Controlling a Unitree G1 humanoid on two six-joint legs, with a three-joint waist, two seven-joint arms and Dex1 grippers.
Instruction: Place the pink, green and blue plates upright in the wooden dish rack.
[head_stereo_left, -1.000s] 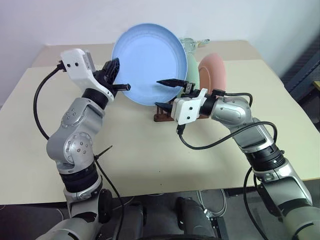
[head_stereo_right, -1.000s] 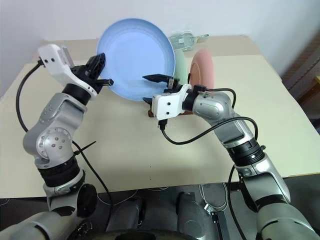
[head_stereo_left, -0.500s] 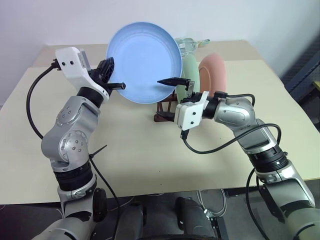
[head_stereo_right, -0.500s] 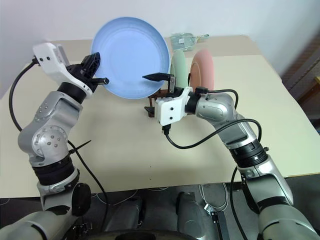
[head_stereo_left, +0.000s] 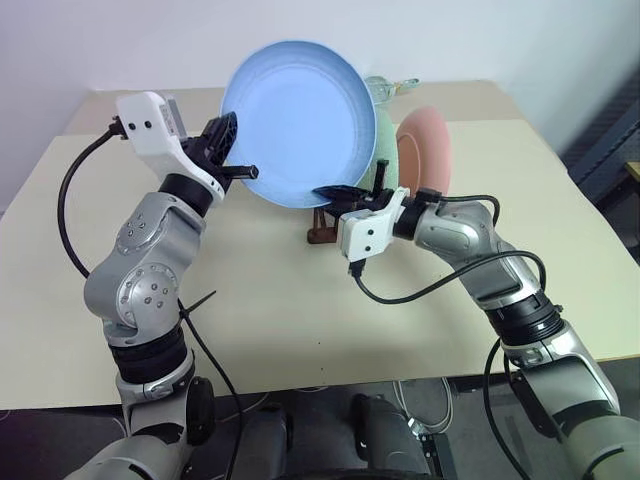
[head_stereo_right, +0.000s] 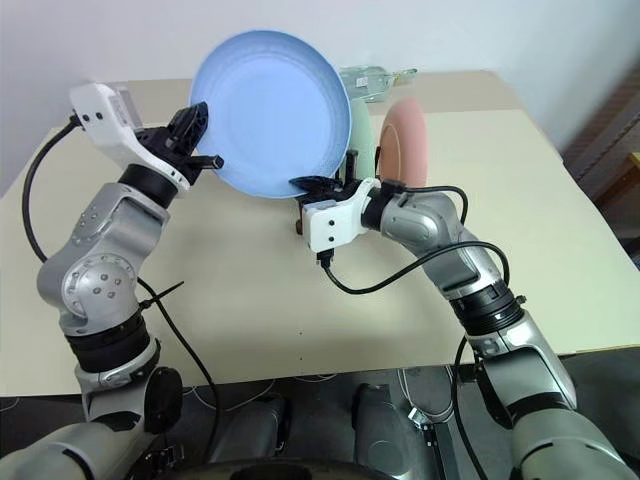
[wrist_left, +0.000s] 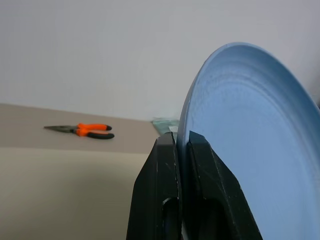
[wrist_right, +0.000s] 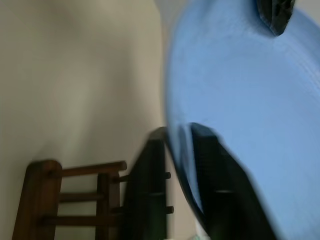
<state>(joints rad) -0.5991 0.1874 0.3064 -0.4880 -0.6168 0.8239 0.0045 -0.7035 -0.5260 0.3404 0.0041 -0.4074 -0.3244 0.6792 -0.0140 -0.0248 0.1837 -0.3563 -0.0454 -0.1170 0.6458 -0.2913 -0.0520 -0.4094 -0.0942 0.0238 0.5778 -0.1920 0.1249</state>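
Left gripper (wrist_left: 181, 150): clamped on the rim of the blue plate, one black finger on each face, at the plate's left edge as the head views show it
Right gripper (wrist_right: 175, 145): closed on the blue plate's lower rim, one finger behind the plate and one in front of it; in the head views it sits just above the near end of the rack
Blue plate (head_stereo_left: 300, 120): held in the air by both grippers, tilted with its hollow face toward the robot, above the tabletop and in front of the other two plates, over the near end of the rack
Rack (head_stereo_left: 325, 230): dark wood, standing on the tabletop somewhat toward the far edge; its near end shows below the blue plate, with rails and pegs visible beside the right gripper's fingers in the right wrist view
Green plate (head_stereo_left: 384, 150): upright in the rack, directly behind the blue plate, mostly hidden by it
Pink plate (head_stereo_left: 428, 150): upright in the rack to the right of the green plate, toward the right edge of the tabletop
Pliers (wrist_left: 80, 131): orange handles, lying flat on the tabletop well away from the plates
Clear object (head_stereo_right: 372, 78): near the far edge of the tabletop behind the plates; what it is cannot be told
Tabletop (head_stereo_left: 300, 320): pale beige
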